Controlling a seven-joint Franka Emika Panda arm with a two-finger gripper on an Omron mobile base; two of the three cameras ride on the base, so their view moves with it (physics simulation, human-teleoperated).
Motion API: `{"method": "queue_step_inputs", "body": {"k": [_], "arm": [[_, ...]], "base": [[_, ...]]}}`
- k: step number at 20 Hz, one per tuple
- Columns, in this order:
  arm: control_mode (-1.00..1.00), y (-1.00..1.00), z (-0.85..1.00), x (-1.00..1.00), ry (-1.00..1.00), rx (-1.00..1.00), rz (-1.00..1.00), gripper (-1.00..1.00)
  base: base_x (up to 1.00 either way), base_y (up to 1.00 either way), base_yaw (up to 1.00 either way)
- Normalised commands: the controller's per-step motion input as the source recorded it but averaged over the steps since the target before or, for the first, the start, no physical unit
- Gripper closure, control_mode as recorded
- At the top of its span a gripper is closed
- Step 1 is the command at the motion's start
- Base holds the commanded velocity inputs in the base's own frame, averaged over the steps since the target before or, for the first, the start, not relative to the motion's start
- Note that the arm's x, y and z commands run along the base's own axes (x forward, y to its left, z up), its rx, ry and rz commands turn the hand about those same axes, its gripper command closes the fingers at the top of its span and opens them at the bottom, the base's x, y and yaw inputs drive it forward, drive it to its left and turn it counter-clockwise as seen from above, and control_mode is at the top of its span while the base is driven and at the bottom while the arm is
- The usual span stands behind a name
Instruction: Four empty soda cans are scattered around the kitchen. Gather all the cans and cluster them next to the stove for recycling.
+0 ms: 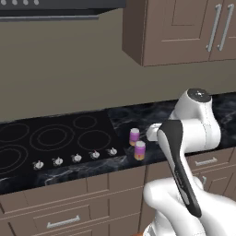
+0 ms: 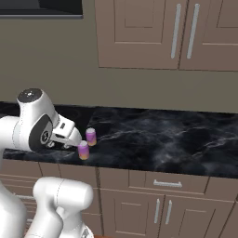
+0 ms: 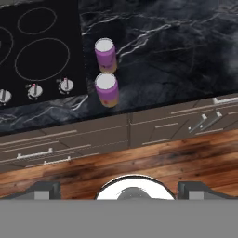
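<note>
Hand view: two purple cans upright on the black marble counter (image 3: 186,51), just right of the stove (image 3: 42,51)
I see the near can (image 3: 107,89) at the counter's front edge and the far can (image 3: 105,55) just behind it, close together; whether they touch I cannot tell. My gripper (image 3: 118,188) hangs above the wooden floor (image 3: 139,158) in front of the cabinets, fingers spread wide, holding nothing
</note>
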Motion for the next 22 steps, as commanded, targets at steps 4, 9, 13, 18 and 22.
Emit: {"method": "queue_step_inputs", "body": {"k": [4, 9, 13, 18, 22], "arm": [[1.0, 0.0, 0.0, 0.0, 0.0, 0.0, 0.0, -1.0], [1.0, 0.0, 0.0, 0.0, 0.0, 0.0, 0.0, -1.0], [1.0, 0.0, 0.0, 0.0, 0.0, 0.0, 0.0, -1.0], [1.0, 0.0, 0.0, 0.0, 0.0, 0.0, 0.0, -1.0], [1.0, 0.0, 0.0, 0.0, 0.0, 0.0, 0.0, -1.0]], "base": [[-0.19, 0.0, 0.02], [-0.56, 0.05, 0.05], [-0.82, 0.28, 0.05], [-0.82, 0.48, 0.08], [-0.5, 0.71, 0.18]]}}
